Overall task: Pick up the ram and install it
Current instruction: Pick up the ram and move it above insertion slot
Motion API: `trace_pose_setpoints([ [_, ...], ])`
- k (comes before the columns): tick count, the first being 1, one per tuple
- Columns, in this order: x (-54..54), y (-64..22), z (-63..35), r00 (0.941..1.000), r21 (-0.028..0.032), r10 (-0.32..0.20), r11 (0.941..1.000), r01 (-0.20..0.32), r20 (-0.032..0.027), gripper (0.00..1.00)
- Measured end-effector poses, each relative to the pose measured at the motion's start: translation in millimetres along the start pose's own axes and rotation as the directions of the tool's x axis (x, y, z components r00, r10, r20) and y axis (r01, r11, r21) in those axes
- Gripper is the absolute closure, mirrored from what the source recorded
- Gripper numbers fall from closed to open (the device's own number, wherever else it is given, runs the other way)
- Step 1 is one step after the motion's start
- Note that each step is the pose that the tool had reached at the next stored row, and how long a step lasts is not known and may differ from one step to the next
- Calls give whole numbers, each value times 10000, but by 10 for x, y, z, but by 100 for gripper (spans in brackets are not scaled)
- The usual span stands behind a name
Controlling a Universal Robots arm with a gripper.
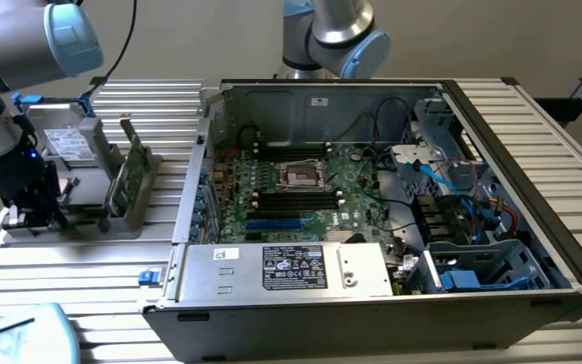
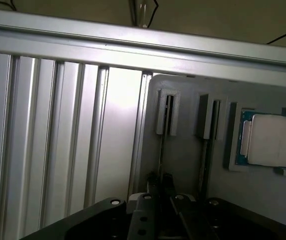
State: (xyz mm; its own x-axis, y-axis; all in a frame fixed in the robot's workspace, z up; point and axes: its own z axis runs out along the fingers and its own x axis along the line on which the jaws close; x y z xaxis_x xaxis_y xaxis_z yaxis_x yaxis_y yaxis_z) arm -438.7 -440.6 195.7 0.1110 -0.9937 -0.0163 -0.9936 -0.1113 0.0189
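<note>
— Ribbed aluminium table (image 1: 89, 262), what's happening at its grey plastic holder (image 1: 119, 224)?
— I'm holding my black pincer (image 2: 160, 181) nearly closed on the slim, long ram stick (image 2: 161, 150), standing edge-on in the holder's slot.

- The case (image 1: 372, 326) stood open on top, leaving the board (image 1: 311, 189) reachable from above.
- Its walls, a power supply (image 1: 291, 269) and cables (image 1: 442, 178) hemmed that space.
- An upright card (image 1: 127, 174) rose from the holder (image 1: 119, 224) near the gripper (image 1: 36, 218).
</note>
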Motion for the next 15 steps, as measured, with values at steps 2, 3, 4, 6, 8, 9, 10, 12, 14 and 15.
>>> trace_pose_setpoints([
  [2, 1, -13, -8, 10000, -22, 0, 10000, 0, 3, 85],
  [3, 1, -17, -12, 10000, -30, 1, 10000, -1, 4, 85],
  [4, 2, -21, -17, 10000, -41, 1, 10000, -1, 4, 85],
  [6, 3, -30, -24, 10000, -58, 1, 10000, -1, 6, 85],
  [8, 4, -35, -26, 10000, -69, 1, 10000, -1, 7, 85],
  [9, 4, -35, -26, 10000, -69, 1, 10000, -1, 7, 85],
  [10, 4, -35, -26, 10000, -70, 2, 10000, -2, 7, 85],
  [12, 4, -36, -26, 10000, -71, 2, 10000, -2, 7, 85],
  [14, 4, -36, -26, 10000, -71, 1, 10000, -1, 7, 85],
  [15, 4, -36, -26, 10000, -71, 1, 10000, -1, 7, 85],
])
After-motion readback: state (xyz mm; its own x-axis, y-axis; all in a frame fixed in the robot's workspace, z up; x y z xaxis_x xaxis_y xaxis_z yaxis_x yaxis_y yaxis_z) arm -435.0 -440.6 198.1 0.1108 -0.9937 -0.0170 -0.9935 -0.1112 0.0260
